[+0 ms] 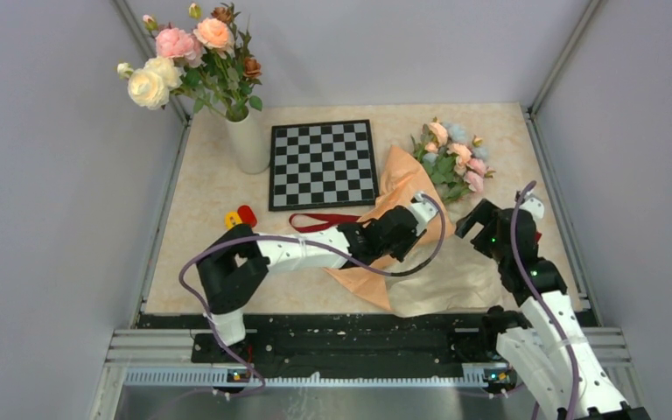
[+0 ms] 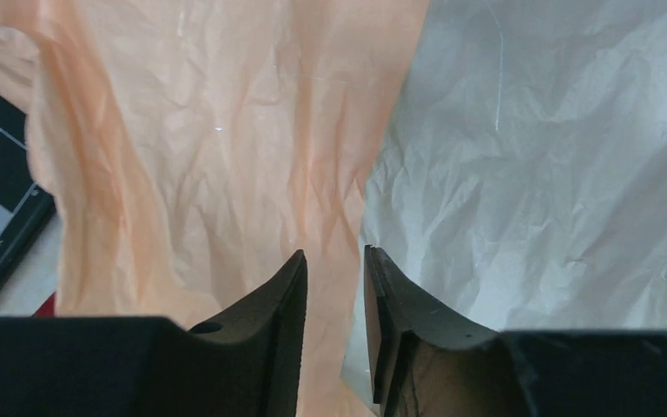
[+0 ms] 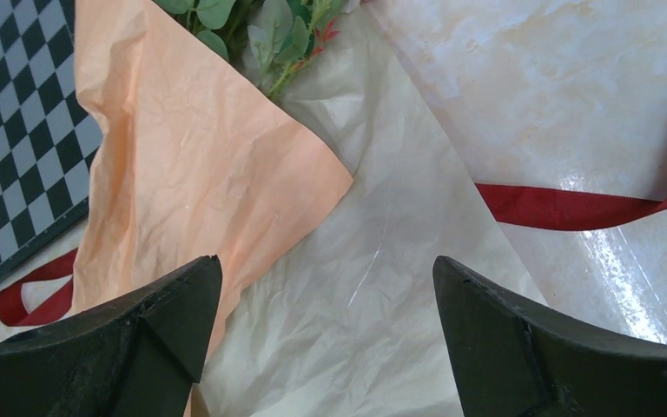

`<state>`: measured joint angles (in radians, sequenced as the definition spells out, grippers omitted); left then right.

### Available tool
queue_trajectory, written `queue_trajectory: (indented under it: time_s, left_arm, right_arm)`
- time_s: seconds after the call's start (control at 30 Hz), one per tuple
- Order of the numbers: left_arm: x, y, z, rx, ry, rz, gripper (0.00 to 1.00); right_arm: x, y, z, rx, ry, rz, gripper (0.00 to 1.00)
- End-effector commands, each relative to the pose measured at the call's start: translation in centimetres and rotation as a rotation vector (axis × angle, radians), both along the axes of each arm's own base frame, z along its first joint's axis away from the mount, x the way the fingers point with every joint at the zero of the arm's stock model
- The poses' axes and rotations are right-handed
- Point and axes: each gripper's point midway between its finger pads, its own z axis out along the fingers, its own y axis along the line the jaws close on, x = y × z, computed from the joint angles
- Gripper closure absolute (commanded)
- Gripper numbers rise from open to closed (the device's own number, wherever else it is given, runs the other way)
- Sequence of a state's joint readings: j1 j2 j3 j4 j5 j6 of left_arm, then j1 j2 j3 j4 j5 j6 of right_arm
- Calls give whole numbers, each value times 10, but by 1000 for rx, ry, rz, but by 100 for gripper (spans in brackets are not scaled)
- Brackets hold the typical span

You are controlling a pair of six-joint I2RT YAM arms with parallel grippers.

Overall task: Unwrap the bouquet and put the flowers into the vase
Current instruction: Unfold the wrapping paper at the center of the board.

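Note:
The bouquet lies unwrapped right of the chessboard. Its flowers [image 1: 451,157], small pale blue and pink blooms, rest at the back right, and their green leaves [image 3: 269,22] show in the right wrist view. The peach paper [image 1: 407,179] is spread out over a white sheet [image 1: 459,280]. The loose dark red ribbon [image 1: 324,220] lies on the table. My left gripper [image 2: 334,252] hovers over the seam of peach paper [image 2: 226,156] and white sheet [image 2: 556,174], jaws a narrow gap apart with nothing between them. My right gripper [image 3: 326,261] stands wide open above the white sheet [image 3: 373,295]. The white vase [image 1: 247,140] stands back left.
Large cream, pink and peach roses [image 1: 188,61] fill the vase. A chessboard [image 1: 322,164] lies at the back centre. Small red and yellow pieces [image 1: 241,216] sit by the ribbon's left end. A ribbon stretch [image 3: 564,207] crosses the marbled tabletop [image 3: 556,87]. Walls enclose the table.

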<state>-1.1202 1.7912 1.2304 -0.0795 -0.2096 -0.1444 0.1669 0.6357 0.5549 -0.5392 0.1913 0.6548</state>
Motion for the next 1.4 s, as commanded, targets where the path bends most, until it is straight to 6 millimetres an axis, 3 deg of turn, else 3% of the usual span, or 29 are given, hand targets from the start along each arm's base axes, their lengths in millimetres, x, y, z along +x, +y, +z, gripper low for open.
queue_trajectory:
  time_s: [0.0,0.53,0.93,1.03,1.13,1.27,1.37]
  left_arm:
    - [2,-22,-11,-36,-17,-61,63]
    - [6,-23,-54,159,-211,-41,55]
    - [25,-8,-59,275,-355,79,59]
    - [28,-7,-60,290,-378,98,64]
    - [30,-4,-59,305,-407,119,77]
    - [32,-2,-40,263,-431,160,97]
    - [31,-3,-16,194,-425,187,100]
  right_arm:
    - [1,-8,19,4,-87,-47,6]
    - [-6,-16,25,5,-119,-91,7]
    - [-7,-18,28,4,-133,-99,7]
    - [-7,-18,27,4,-132,-102,7]
    - [-6,-18,28,3,-135,-105,7]
    - [-6,-19,28,3,-137,-108,7]
    - [-7,-19,27,1,-135,-107,7]
